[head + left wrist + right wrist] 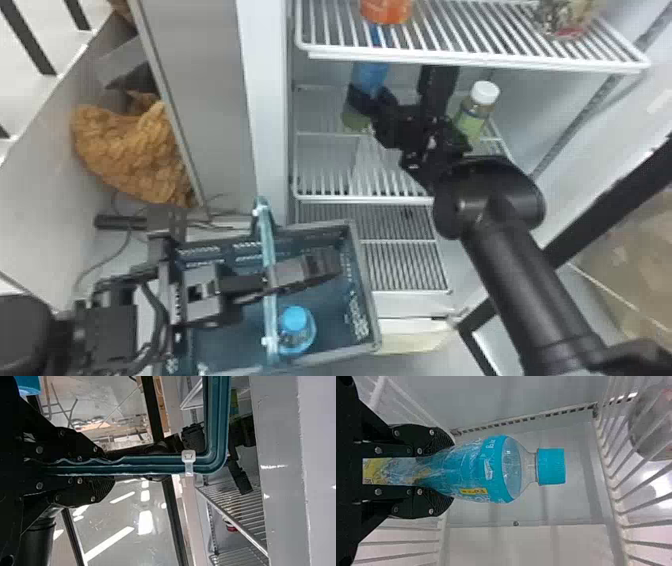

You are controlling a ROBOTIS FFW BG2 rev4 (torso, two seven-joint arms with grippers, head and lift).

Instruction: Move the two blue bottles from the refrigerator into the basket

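lower left, the basket [345,295] holds one blue bottle [296,327] (half done); right gripper [443,472] pinches another blue bottle [494,469], left gripper [105,470] the handle [154,465].

from where i'm standing it's black all over. the right arm [530,285] has a smooth, round tube and a fat, rounded joint housing [490,195]; the left arm [107,325] looks boxier, with a dark cable [161,312] curving along it. the right gripper [369,100] and left gripper [320,267] have black fingers [440,441], dotted with round silvery screws [378,450] and finely ridged near the tips.
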